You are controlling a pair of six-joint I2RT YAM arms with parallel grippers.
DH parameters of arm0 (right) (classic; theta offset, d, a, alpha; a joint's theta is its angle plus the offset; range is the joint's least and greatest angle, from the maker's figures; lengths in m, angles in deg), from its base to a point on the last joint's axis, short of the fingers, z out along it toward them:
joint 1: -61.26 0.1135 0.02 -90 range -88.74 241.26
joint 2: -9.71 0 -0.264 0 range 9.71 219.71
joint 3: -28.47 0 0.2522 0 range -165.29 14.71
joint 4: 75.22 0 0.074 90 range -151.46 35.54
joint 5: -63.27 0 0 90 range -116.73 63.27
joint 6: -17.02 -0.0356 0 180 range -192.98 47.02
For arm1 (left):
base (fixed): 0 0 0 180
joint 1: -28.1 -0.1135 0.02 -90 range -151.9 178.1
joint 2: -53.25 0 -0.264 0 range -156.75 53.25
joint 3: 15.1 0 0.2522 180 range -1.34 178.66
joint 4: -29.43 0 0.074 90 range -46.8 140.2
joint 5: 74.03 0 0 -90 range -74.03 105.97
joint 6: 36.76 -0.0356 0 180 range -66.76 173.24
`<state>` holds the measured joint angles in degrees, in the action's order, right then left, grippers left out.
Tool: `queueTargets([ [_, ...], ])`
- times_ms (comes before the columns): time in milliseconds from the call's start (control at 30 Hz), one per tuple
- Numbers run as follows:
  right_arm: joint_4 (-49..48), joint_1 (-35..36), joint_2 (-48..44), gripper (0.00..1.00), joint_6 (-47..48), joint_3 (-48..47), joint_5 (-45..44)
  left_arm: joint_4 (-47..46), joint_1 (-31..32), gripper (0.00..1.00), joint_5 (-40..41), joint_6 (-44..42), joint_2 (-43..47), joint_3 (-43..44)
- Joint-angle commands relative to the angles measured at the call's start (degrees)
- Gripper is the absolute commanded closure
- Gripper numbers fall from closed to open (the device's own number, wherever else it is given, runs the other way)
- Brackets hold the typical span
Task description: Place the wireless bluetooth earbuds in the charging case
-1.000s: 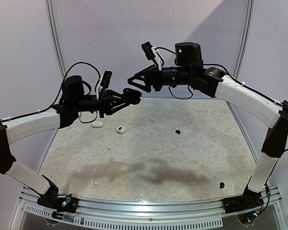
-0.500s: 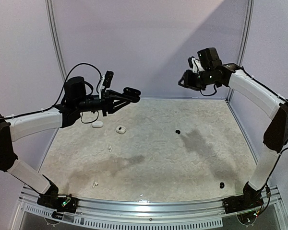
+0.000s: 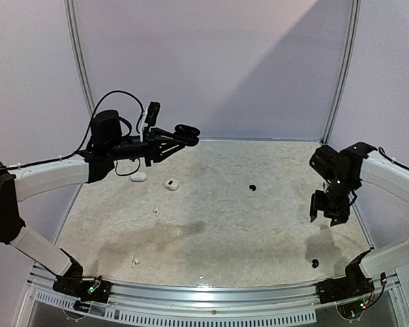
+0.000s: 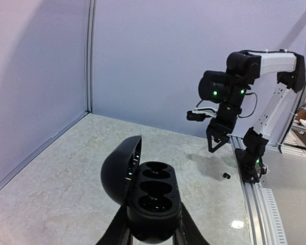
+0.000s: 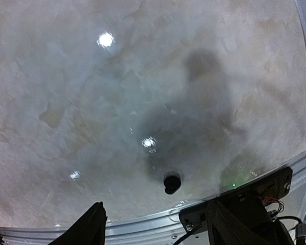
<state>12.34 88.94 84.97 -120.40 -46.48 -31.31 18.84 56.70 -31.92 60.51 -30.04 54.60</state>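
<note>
My left gripper (image 3: pixel 172 138) is shut on a black charging case (image 3: pixel 185 130), held in the air over the table's back left. In the left wrist view the charging case (image 4: pixel 154 196) has its lid swung open to the left, and its two wells look empty. My right gripper (image 3: pixel 327 216) hangs open and empty over the right front, pointing down. One black earbud (image 3: pixel 315 262) lies just below it by the front rail, and in the right wrist view this earbud (image 5: pixel 171 184) sits between and ahead of the fingers. Another black earbud (image 3: pixel 252 186) lies mid-table. Two white earbuds (image 3: pixel 155 211) (image 3: pixel 133 260) lie at the left.
Two white cases (image 3: pixel 138 176) (image 3: pixel 171 184) rest at the back left under the left arm. A metal rail (image 3: pixel 211 293) runs along the front edge, with the right arm's base (image 5: pixel 245 214) close to the near black earbud. Panels wall the back and sides.
The right arm has swung from high at the back, near the case, down to the right front above a black earbud. The left arm and case have stayed still.
</note>
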Motion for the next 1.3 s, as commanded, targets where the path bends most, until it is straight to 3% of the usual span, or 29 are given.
queueTargets([
  [0,0.0,0.4,-8.2,0.29,-10.2,11.6,6.4,-2.6,-0.1,1.00,-1.4,-0.1,0.8,-1.4],
  [233,-10.2,1.1,-6.1,0.27,-9.5,21.7,11.2,-2.0,0.7,1.00,-1.3,-1.3,2.0,-1.9],
  [433,-20.0,1.1,-5.9,0.38,-10.5,28.9,14.9,-0.3,0.8,1.00,-1.3,-2.7,2.7,-1.7],
  [733,-22.0,1.2,-4.6,0.54,-9.8,33.7,15.2,0.3,0.8,1.00,-1.4,-3.0,2.3,-1.1],
  [1000,-21.9,1.2,-5.6,0.71,-9.8,32.8,14.9,0.4,0.9,1.00,-1.4,-3.1,2.1,-0.9],
  [1267,-22.4,1.8,-3.6,0.81,-5.2,26.5,14.2,0.2,0.8,1.00,-0.9,-3.5,2.5,-1.7],
])
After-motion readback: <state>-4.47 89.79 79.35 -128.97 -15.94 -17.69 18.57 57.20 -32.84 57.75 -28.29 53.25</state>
